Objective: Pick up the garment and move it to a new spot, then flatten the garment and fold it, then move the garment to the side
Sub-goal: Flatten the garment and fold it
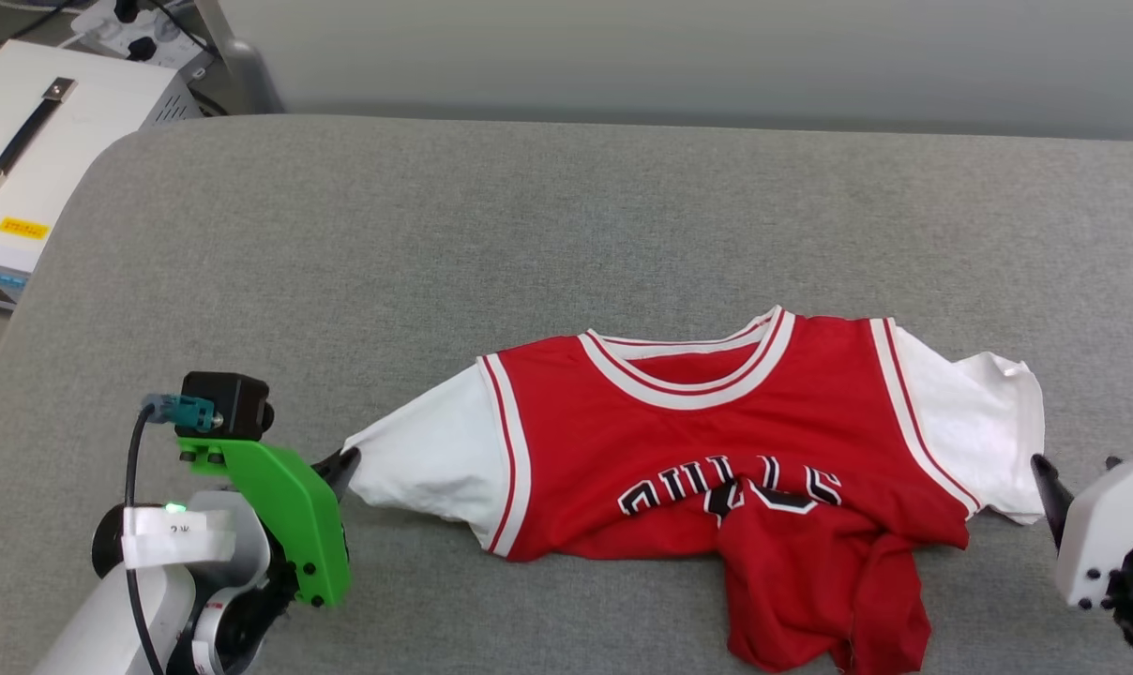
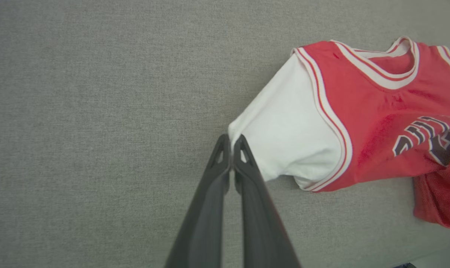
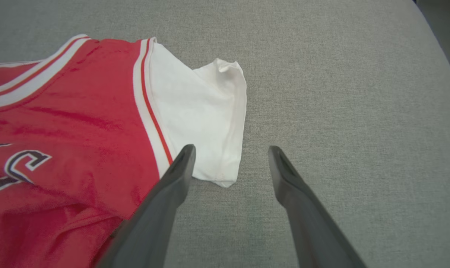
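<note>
One crumpled red garment on grey woven surface, left jaws pinching its white sleeve, right jaws wide, empty

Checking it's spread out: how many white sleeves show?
2 on the garment: left sleeve, tip pinched by the left gripper; right sleeve, beside the open right gripper. None seems hidden.

Bare gray cushion spans the upper and middle frame, open to reach across. A red and white shirt blocks the lower centre, bunched at lower right. The left gripper, pinched on a sleeve tip, and the spread right gripper crowd the lower corners. A white box sits upper left
</note>
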### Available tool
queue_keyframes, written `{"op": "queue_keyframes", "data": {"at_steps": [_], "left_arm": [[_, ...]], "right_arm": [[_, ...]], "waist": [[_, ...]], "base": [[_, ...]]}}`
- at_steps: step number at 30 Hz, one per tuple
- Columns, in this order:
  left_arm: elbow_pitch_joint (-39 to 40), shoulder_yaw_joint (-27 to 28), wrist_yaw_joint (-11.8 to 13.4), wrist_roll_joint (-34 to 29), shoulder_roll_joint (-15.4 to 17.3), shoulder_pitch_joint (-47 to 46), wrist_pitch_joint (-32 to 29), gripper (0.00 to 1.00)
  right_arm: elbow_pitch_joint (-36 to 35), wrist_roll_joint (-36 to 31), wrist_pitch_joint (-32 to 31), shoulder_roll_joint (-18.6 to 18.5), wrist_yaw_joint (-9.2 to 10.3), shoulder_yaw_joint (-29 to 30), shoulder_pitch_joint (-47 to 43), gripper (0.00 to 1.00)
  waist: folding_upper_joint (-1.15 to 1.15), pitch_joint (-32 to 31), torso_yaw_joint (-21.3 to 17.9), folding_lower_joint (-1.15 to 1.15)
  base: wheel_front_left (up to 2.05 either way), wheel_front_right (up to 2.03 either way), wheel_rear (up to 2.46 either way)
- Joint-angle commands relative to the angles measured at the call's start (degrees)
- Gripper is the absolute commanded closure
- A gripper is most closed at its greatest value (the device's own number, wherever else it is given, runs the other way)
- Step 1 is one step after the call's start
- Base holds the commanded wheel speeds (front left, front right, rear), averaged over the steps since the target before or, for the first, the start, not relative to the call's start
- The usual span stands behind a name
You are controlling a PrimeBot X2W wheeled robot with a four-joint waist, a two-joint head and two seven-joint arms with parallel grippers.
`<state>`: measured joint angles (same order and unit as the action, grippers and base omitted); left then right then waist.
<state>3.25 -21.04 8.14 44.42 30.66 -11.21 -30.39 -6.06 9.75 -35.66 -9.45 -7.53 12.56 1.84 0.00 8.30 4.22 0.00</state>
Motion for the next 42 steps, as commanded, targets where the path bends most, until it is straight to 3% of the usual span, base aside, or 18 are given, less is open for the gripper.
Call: {"op": "queue_keyframes", "data": {"at_steps": [1, 6, 12, 19, 30, 31, 33, 42], "left_arm": [[2.38, 0.29, 1.05, -0.1, 0.53, 1.23, -0.4, 1.0], [9.73, -0.02, 3.51, -0.69, 0.59, 2.86, -1.48, 1.0], [12.69, -0.72, 4.05, -1.65, 0.3, 1.78, -1.7, 1.0], [12.68, -1.4, 3.52, -1.69, -0.7, 0.4, -1.13, 1.0], [10.92, -1.37, 2.22, -0.79, -1.42, -0.94, -0.04, 1.0], [10.83, -1.36, 2.19, -0.8, -1.36, -0.99, -0.03, 1.0], [10.62, -1.34, 2.15, -0.79, -1.31, -1.13, 0.01, 1.0], [8.99, -0.81, 2.2, -0.77, -0.92, -0.72, 0.94, 1.0]], "right_arm": [[-0.47, 0.86, -2.53, -1.78, 0.04, -0.49, 2.71, 0.0], [2.09, 3.74, -12.59, -8.44, 0.04, -3.32, 10.15, 0.0], [8.16, 5.56, -17.82, -15.73, 0.04, -8.02, 17.79, 0.0], [15.22, 7.22, -18.13, -18.92, 0.04, -11.25, 22.49, 0.0], [23.57, 9.98, -16.01, -19.14, 0.04, -16.25, 23.09, 0.0], [24.04, 10.31, -15.94, -19.21, 0.04, -16.65, 23.02, 0.24], [24.74, 11.23, -15.09, -19.49, 0.04, -17.45, 23.05, 1.0], [26.37, 15.04, -6.91, -20.07, 0.04, -16.17, 24.71, 1.0]], "waist": [[0.0, 1.43, 1.14, 0.0], [0.0, 3.85, 2.52, 0.0], [0.0, 7.03, 4.3, 0.0], [0.0, 9.51, 6.03, 0.0], [0.0, 10.66, 6.97, 0.0], [0.0, 10.64, 6.94, 0.0], [0.0, 10.53, 6.87, 0.0], [0.0, 7.01, 5.71, 0.0]], "base": [[0.0, 0.0, 0.0], [0.0, 0.0, 0.0], [0.0, 0.0, 0.0], [0.0, 0.0, 0.0], [0.0, 0.0, 0.0], [0.0, 0.0, 0.0], [0.0, 0.0, 0.0], [0.0, 0.0, 0.0]]}}
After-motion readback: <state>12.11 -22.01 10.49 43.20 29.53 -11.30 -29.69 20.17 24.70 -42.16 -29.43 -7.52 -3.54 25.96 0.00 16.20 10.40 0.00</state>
